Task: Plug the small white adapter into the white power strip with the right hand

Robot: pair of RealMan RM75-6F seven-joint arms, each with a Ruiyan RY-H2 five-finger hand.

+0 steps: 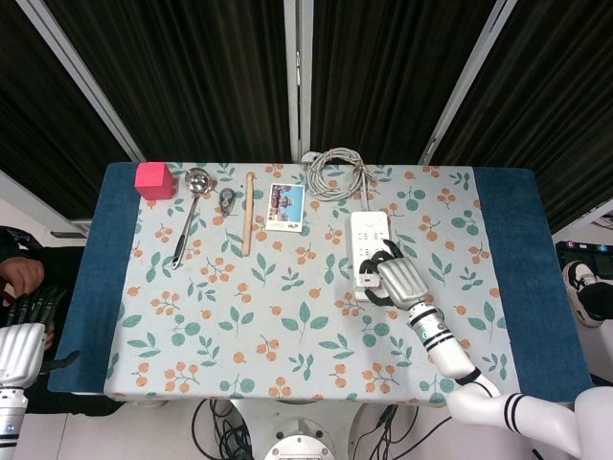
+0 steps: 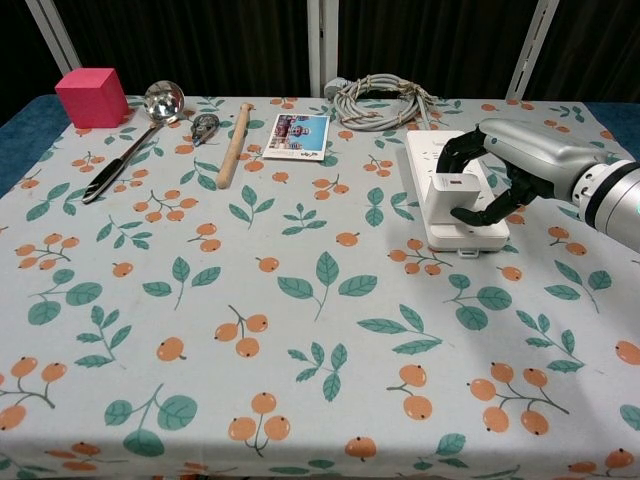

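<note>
The white power strip (image 2: 432, 152) lies at the table's right centre, its grey cable (image 2: 378, 102) coiled behind it. The small white adapter (image 2: 452, 192) stands on the strip's near half, seated on its sockets. My right hand (image 2: 508, 172) wraps around the adapter from the right, with fingers curled over its far side and the thumb at its near side. From above, the right hand (image 1: 400, 279) covers the near end of the power strip (image 1: 368, 231), and only a corner of the adapter (image 1: 366, 279) shows. My left hand (image 1: 23, 337) is beside the table's left edge, holding nothing.
Along the back left lie a pink cube (image 2: 92, 96), a metal ladle (image 2: 140, 133), a small clip (image 2: 205, 125), a wooden stick (image 2: 233, 142) and a photo card (image 2: 298, 135). The flowered cloth (image 2: 300, 330) covers the table.
</note>
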